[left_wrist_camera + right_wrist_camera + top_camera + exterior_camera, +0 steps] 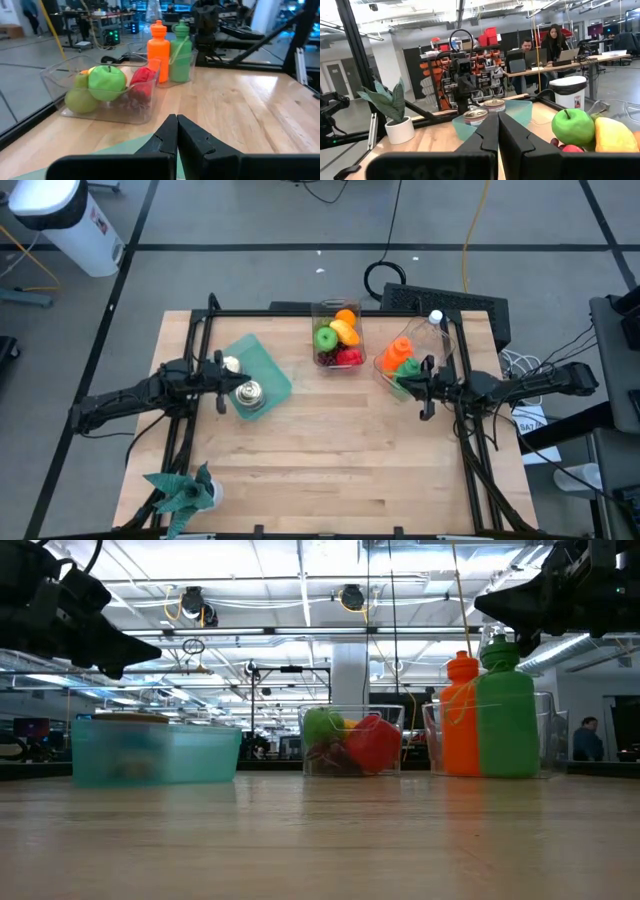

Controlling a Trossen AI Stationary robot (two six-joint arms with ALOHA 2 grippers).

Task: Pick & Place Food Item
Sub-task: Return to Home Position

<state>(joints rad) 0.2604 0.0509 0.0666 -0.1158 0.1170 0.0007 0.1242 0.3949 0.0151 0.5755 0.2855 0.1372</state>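
Note:
A clear bin [337, 335] at the table's far middle holds the food: a green apple [106, 82], an orange [346, 317], a yellow fruit [612, 135] and red pieces [349, 357]. On the left stands a teal container [262, 368] with two tins [250, 396] on it. My left gripper [176, 135] hovers shut over that container, pointing level toward the fruit bin. My right gripper [497, 131] hovers shut on the right, by the bottle bin, pointing back toward the fruit and the teal container. Neither holds anything.
An orange bottle [460, 715] and a green bottle [505, 710] stand in a clear bin [400, 362] at the far right. A potted plant [185, 490] sits at the near left corner. Bare wood [340, 450] spans the table's middle and near side. People sit at desks beyond the table.

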